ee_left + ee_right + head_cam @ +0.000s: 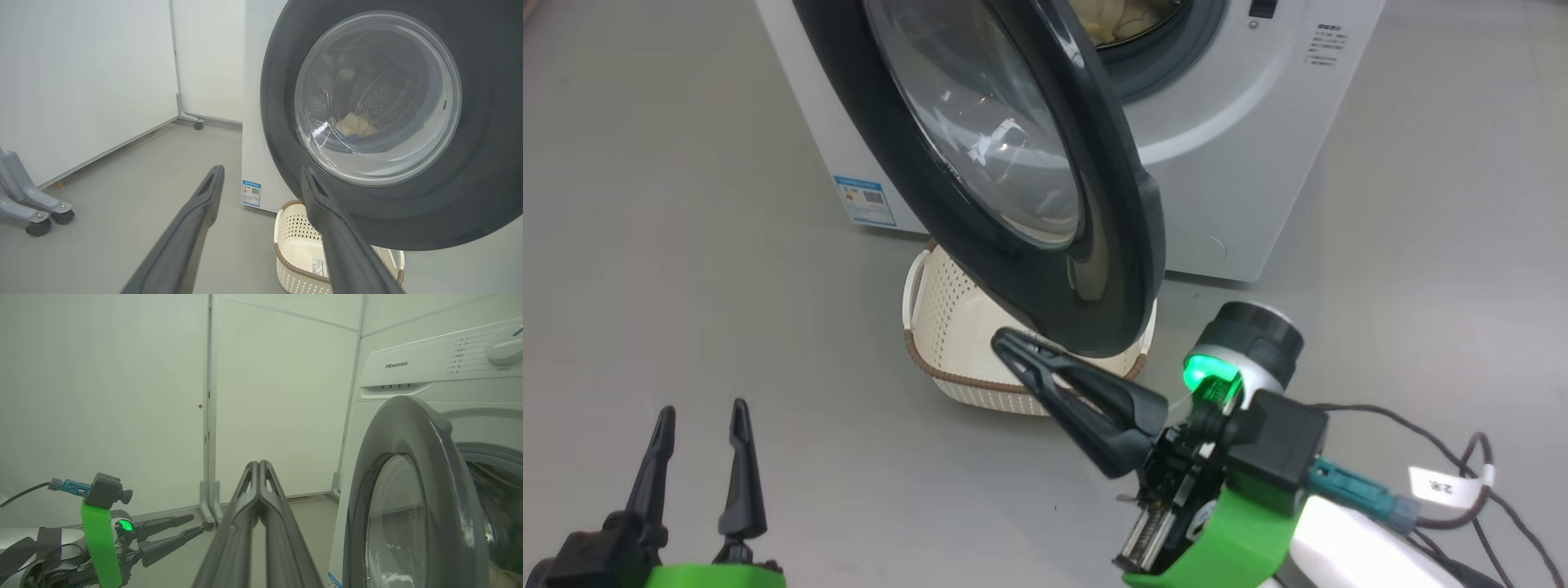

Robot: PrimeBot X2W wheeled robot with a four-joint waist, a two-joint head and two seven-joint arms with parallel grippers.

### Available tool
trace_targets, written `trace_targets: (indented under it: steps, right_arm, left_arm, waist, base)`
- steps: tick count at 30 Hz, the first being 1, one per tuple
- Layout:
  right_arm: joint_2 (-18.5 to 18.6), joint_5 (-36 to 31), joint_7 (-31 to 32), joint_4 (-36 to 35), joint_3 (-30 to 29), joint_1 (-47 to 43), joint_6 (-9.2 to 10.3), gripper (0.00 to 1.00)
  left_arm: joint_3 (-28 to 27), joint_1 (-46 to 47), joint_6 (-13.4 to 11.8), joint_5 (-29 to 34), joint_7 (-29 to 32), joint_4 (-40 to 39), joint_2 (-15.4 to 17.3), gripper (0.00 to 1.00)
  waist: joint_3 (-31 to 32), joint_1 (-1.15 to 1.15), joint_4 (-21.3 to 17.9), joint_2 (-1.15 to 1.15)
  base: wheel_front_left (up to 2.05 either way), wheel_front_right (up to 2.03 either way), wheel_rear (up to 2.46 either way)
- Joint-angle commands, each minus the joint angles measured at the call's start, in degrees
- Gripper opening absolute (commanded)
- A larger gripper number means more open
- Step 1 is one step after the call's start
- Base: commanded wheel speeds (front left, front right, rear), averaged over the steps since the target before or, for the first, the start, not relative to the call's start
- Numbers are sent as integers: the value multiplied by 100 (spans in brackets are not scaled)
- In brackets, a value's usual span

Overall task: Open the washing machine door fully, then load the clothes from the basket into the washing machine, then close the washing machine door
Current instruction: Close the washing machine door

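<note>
The white washing machine (1217,139) stands ahead with its black-rimmed glass door (1111,245) swung partway out toward me. Pale yellow clothes (1115,20) lie in the drum, and the left wrist view shows the clothes (353,124) through the glass. The cream basket (947,327) sits on the floor under the door, with nothing visible inside the basket (294,232) but its label. My right gripper (1003,339) is shut and empty, its tips in the air in front of the door, not touching it. My left gripper (703,416) is open and empty at the lower left, clear of everything.
White partition panels on grey wheeled feet (36,212) stand to the left of the machine. Cables (1462,482) trail from my right wrist. Grey floor (686,245) spreads around the machine and basket.
</note>
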State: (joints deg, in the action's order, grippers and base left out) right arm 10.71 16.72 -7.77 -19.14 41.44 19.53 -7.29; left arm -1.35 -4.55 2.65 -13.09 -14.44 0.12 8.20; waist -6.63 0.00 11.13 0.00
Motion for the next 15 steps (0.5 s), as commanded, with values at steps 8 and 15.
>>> trace_targets:
  steps: [8,15]
  right_arm:
    - [-5,28,-105,408,218,191,-20,0]
    - [83,-89,-227,748,-268,167,-20,0]
  left_arm:
    - [-174,501,159,113,-56,-75,-189,100]
    - [-176,691,254,158,-56,10,-346,100]
  waist:
    - [-520,0,333,0]
    - [-894,0,348,0]
  base:
    - [0,0,0]
    - [0,0,0]
